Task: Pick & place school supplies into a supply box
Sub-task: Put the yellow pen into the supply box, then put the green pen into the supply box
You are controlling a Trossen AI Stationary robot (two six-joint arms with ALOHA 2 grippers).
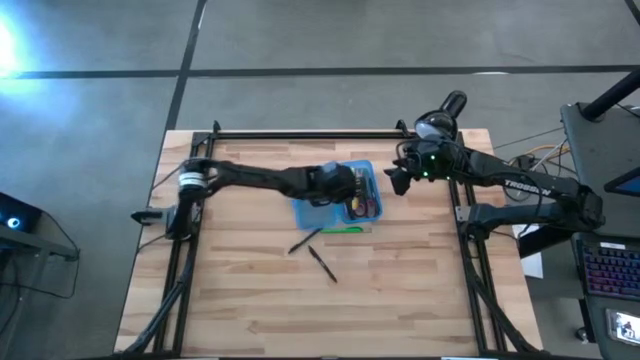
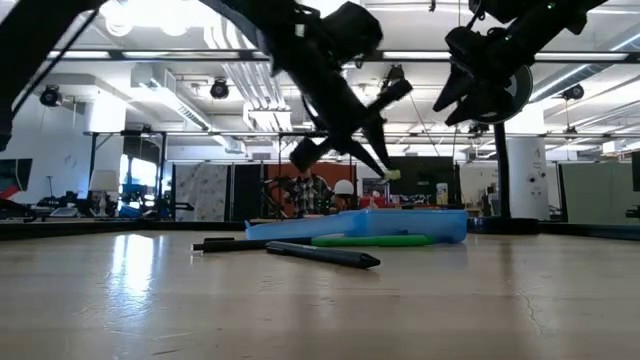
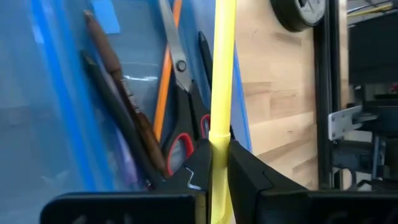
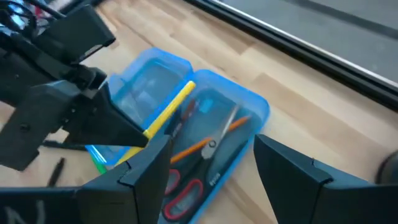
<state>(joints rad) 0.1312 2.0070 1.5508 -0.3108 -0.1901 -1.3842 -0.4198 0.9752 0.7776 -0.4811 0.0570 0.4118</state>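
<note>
Left hand (image 3: 214,177) grips yellow pencil (image 3: 222,81) over supply box (image 4: 249,102) — scissors (image 3: 181,106) beneath.

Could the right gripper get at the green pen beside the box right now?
Probably yes. The right gripper hovers open and empty beside the supply box, and the green pen lies bare on the table just outside it. The left gripper, shut on a yellow pencil, is over the box, not over the pen.

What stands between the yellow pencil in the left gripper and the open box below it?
Nothing visible. The left gripper holds the yellow pencil over the blue box, whose open half holds only scissors, an orange pencil and pens lying flat. The right gripper hangs off to the side.
</note>
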